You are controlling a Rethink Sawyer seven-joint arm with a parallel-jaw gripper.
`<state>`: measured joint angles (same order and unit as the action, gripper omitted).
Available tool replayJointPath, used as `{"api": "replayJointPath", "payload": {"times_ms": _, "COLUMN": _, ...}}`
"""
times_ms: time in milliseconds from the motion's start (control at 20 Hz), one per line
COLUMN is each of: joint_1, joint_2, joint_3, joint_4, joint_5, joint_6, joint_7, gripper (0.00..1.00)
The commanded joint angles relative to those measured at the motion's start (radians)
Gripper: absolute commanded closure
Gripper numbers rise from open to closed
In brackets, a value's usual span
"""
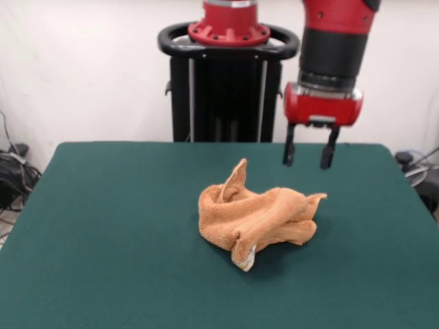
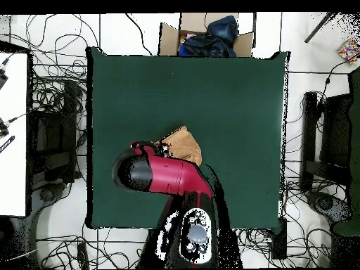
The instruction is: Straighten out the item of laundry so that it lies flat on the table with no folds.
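The orange-tan towel (image 1: 257, 221) lies crumpled in a bunched heap near the middle of the dark green table (image 1: 103, 240), with one corner sticking up and a small white tag at its front lower edge. My gripper (image 1: 309, 156) hangs open and empty above the table, behind and to the right of the towel, not touching it. In the overhead view the red arm covers most of the towel (image 2: 184, 145); only part of it shows on the table (image 2: 232, 98), and the gripper is hidden under the arm.
The black robot pedestal (image 1: 226, 89) stands at the table's far edge. A cardboard box with dark cloth (image 2: 207, 35) sits beyond the table's opposite edge. Cables lie on the floor around the table (image 2: 53, 105).
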<state>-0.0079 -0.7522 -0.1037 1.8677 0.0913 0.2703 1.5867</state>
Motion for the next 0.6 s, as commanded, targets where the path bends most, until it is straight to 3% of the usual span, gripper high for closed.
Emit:
{"api": "replayJointPath", "payload": {"times_ms": 50, "joint_1": -0.001, "joint_2": 0.11, "joint_3": -0.058, "joint_4": -0.073, "joint_5": 0.071, "joint_6": -0.066, "joint_7": 0.281, "gripper": 0.0}}
{"api": "replayJointPath", "payload": {"times_ms": 300, "joint_1": -0.001, "joint_2": 0.123, "joint_3": -0.068, "joint_4": -0.074, "joint_5": 0.08, "joint_6": -0.075, "joint_7": 0.268, "gripper": 0.0}}
{"api": "replayJointPath", "payload": {"times_ms": 600, "joint_1": -0.011, "joint_2": 0.198, "joint_3": -0.036, "joint_4": -0.095, "joint_5": 0.099, "joint_6": -0.159, "joint_7": 0.265, "gripper": 0.0}}
